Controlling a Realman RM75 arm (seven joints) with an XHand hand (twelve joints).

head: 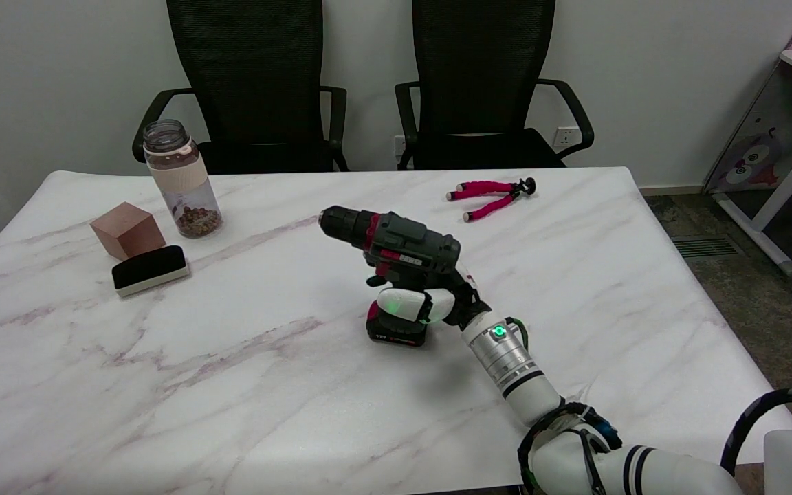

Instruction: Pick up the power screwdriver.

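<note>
The power screwdriver (396, 258), rigid and judged bottom-heavy at its battery, is apparently clasped at the handle by the robot hand (430, 302).

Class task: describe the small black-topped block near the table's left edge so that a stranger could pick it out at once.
Start at the white marble table and go to its far left part, where a clear bottle with brown bits inside stands. In front of it sits a brown wooden cube, and the whiteboard eraser lies beside that cube on its near side. Unlike its neighbours, it is flat and low, black on top with a white base.
</note>
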